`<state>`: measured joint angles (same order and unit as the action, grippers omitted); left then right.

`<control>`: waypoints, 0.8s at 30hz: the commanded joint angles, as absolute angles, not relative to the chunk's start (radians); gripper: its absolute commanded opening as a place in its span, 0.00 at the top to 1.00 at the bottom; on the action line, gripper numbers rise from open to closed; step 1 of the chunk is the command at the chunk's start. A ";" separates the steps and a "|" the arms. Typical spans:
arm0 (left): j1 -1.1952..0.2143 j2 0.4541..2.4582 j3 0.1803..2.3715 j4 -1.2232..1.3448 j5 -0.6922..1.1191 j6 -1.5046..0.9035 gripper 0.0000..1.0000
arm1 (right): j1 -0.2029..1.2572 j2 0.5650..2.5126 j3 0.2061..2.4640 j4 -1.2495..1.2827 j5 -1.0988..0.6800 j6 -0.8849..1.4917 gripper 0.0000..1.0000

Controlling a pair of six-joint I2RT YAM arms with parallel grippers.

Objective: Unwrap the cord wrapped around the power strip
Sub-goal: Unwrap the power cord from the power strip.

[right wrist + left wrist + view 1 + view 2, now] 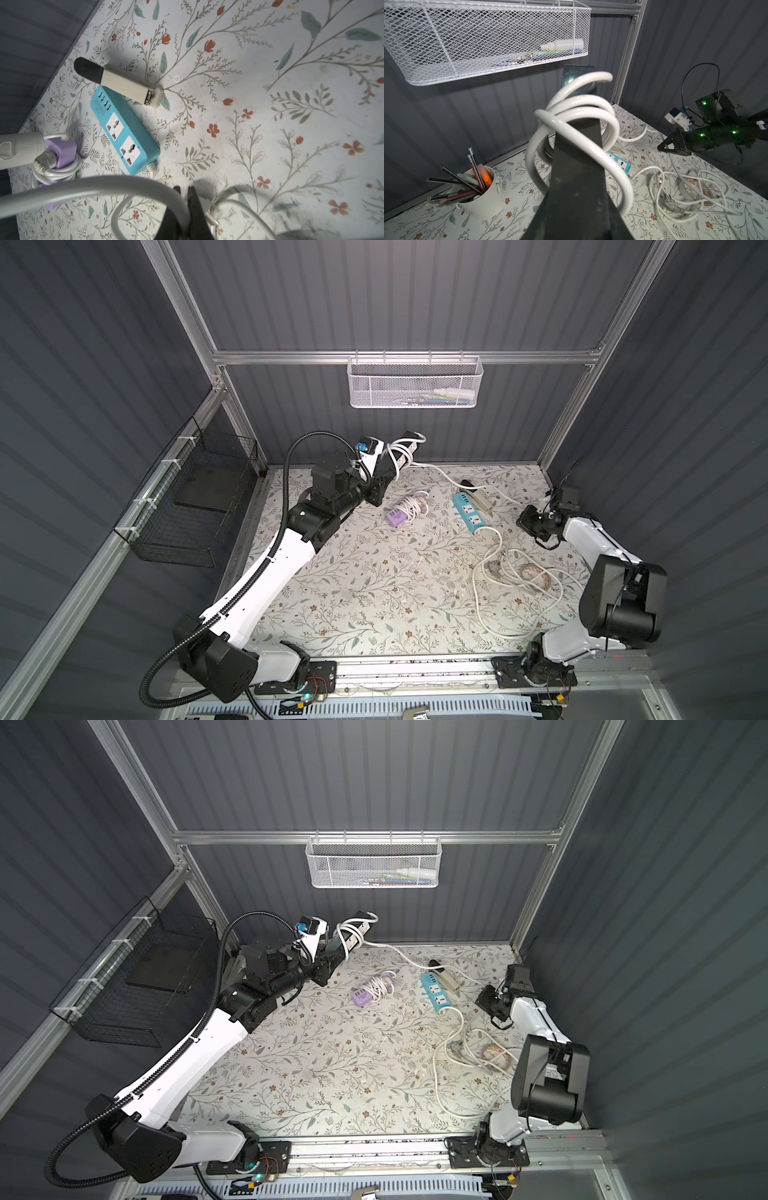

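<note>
Above the floral surface, clamped by its near end in the left tool: power strip, long axis tilted up and away from that tool toward a mesh basket, cord looped around it. Farther along, same cord pinched in the right tool. Lying between both tools: blue strip, purple strip, beige adapter, loose cable heap.

Bare table centre; loose cords (tangled) across the right side, blue strip and purple strip behind.
</note>
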<state>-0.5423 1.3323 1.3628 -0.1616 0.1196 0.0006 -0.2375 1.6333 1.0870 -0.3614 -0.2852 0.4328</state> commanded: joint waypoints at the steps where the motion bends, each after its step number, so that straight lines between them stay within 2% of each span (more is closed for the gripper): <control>1: -0.538 1.310 1.368 -0.069 0.112 0.007 1.00 | -0.240 1.690 1.158 -0.342 -0.251 0.470 1.00; 8: -0.538 1.338 1.362 -0.046 0.192 -0.027 1.00 | -0.239 1.810 1.279 -0.353 -0.254 0.498 1.00; 9: -0.538 1.343 1.362 -0.045 0.204 -0.033 1.00 | -0.240 1.822 1.287 -0.350 -0.262 0.501 0.92; 11: -0.538 1.355 1.362 -0.037 0.236 -0.042 1.00 | -0.239 1.826 1.296 -0.330 -0.280 0.503 0.60; 14: -0.538 1.367 1.363 -0.031 0.266 -0.049 1.00 | -0.236 1.797 1.290 -0.311 -0.301 0.492 0.40; 18: -0.538 1.377 1.362 -0.014 0.309 -0.055 1.00 | -0.228 1.704 1.248 -0.298 -0.325 0.456 0.25; 24: -0.539 1.405 1.400 -0.033 0.384 -0.073 1.00 | -0.175 1.463 1.131 -0.213 -0.505 0.384 0.03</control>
